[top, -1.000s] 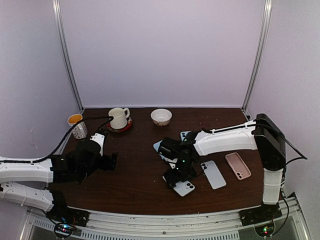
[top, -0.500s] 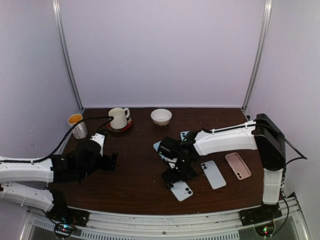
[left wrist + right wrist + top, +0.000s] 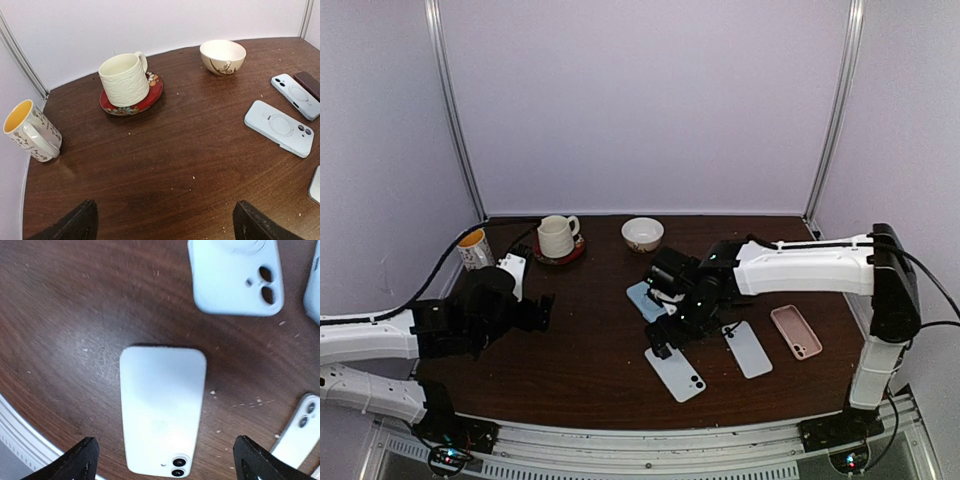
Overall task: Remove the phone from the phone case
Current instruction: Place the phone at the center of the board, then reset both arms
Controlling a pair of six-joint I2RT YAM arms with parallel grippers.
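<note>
Dark wooden desk [image 3: 590,370] inside pale lilac walls: the white phone [image 3: 676,373] lies flat, back up, near the front edge, fully out of the light blue phone case [image 3: 642,298], which rests apart from it, farther back. The right fingers [image 3: 75,462] hang spread wide above the phone, one to each side, gripping nothing. The left fingers [image 3: 75,225] hover spread and bare over the desk's left side, near a cream mug [image 3: 124,80] on a red saucer [image 3: 150,95].
</note>
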